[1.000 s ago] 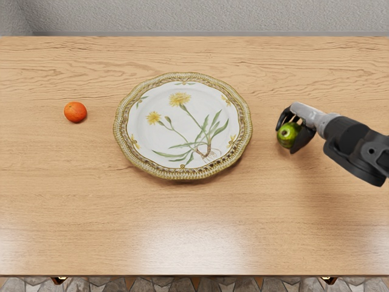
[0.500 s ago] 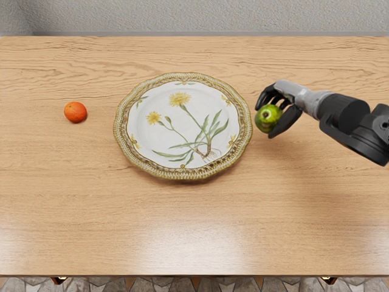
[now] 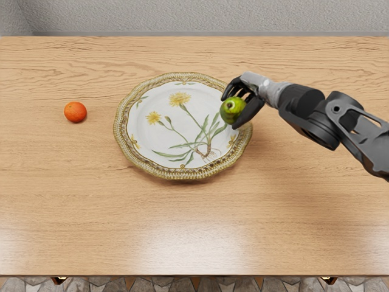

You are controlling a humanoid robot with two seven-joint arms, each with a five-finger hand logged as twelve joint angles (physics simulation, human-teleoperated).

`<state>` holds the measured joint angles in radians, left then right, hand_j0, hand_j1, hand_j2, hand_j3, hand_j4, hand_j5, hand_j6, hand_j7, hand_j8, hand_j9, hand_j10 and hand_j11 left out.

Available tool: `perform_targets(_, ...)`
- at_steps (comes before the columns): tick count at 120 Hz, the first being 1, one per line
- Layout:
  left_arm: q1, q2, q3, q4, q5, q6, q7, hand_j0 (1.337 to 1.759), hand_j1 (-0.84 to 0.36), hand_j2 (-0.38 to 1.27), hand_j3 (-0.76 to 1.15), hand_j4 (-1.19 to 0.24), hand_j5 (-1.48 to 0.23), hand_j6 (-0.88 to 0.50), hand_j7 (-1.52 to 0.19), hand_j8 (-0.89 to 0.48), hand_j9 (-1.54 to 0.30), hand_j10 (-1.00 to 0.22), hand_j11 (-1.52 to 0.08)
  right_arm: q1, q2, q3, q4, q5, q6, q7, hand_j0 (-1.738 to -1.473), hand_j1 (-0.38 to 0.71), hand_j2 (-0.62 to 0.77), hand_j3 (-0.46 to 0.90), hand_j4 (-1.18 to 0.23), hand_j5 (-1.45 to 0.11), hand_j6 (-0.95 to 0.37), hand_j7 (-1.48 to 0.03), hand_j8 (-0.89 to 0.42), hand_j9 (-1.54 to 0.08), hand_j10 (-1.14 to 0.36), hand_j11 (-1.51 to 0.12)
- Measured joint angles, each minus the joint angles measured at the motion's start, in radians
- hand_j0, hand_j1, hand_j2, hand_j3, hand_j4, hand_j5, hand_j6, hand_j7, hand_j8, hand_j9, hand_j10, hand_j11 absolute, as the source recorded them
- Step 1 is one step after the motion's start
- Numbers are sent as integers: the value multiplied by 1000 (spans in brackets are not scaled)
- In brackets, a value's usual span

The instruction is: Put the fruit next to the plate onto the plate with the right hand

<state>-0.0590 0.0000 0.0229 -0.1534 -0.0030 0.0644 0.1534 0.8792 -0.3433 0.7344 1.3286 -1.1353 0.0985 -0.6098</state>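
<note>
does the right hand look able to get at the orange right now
Probably not as things stand: the right hand is full, shut on the green fruit, and the orange lies beyond the whole plate.

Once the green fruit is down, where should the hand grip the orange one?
Best grip the orange fruit around its widest middle, coming from above: it is round with no handle, lying alone on the table left of the plate, so its sides are free all round.

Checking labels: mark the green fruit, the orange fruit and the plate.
green fruit (image 3: 231, 110): head view, middle of its visible skin.
orange fruit (image 3: 75, 112): head view, its middle.
plate (image 3: 182, 173): head view, patterned rim on the near side.
</note>
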Motion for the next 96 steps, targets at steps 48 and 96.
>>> perform_targets(48, -1, 0, 0, 0, 0, 0, 0, 1658, 328, 4, 0, -18, -23, -18, -23, -18, -23, -18, -23, 62, 190, -52, -187, -34, -13, -1, -1651, 16, 15, 0, -632, -892, -510, -852, -426, -891, -580, -926)
perform_targets(96, 0, 0, 0, 0, 0, 0, 0, 1658, 328, 4, 0, -18, -23, -18, -23, -18, -23, -18, -23, 80, 198, -71, -204, -16, -24, -1, -1657, -296, 3, 0, -91, -128, -75, -122, -63, -128, -84, -132)
